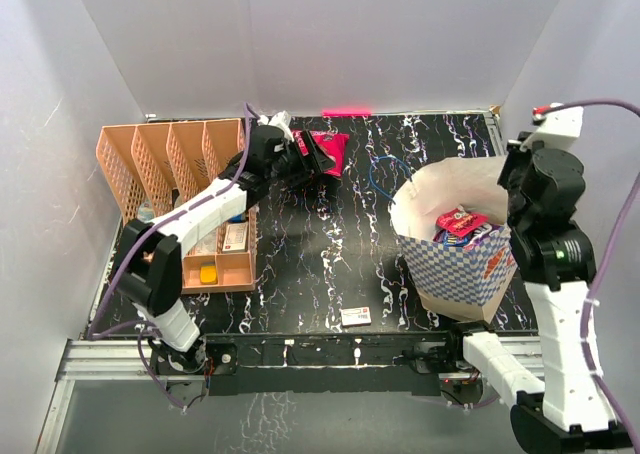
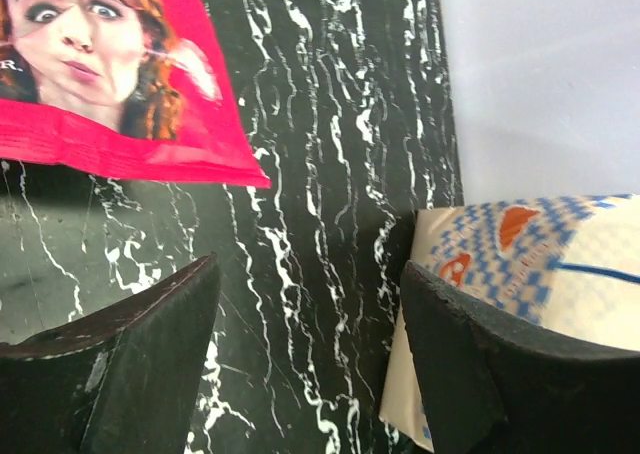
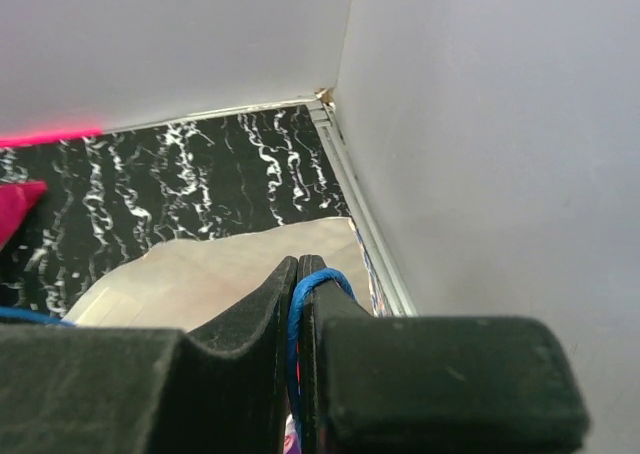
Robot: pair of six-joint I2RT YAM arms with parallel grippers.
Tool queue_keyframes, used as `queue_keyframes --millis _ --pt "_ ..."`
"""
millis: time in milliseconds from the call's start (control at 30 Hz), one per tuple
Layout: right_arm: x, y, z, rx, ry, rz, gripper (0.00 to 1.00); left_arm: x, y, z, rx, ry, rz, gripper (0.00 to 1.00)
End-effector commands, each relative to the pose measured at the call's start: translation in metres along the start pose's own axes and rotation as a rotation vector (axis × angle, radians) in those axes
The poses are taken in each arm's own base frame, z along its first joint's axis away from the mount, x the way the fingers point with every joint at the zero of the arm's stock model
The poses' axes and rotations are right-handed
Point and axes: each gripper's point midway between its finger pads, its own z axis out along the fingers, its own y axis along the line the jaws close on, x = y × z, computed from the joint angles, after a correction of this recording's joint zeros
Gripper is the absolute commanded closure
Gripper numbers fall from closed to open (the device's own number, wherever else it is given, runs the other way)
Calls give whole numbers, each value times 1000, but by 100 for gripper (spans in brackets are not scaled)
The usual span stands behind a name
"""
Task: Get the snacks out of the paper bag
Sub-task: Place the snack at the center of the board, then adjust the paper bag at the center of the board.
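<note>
Task partly done: one magenta packet (image 1: 325, 152) lies out on the table (image 1: 300, 274) at far centre, just beyond the spread, empty jaws of the left gripper (image 2: 310, 274), while several packets (image 1: 462, 224) sit inside the paper bag (image 1: 460, 274), whose blue cord handle (image 3: 318, 279) the right gripper (image 3: 298, 274) pinches tight.

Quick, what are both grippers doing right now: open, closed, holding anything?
Left gripper: open, holding nothing.
Right gripper: closed on the blue cord handle of the paper bag.
</note>
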Motion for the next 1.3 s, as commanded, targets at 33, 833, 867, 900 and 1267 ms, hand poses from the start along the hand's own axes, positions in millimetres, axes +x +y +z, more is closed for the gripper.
queue_keyframes --millis 33,833,867,900,1267 --pt "-62 0 34 51 -160 -111 92 13 -38 -43 136 81 73 6" --pt "-78 16 13 -74 -239 -36 92 56 -130 -14 298 215 258 16" --pt "-77 15 14 -69 -236 -39 92 56 -131 -12 302 219 251 22" --pt "-77 14 15 -64 -234 -44 92 56 -133 -10 307 218 245 29" --pt "-98 -13 82 109 -218 -322 92 37 -193 -9 437 200 139 100"
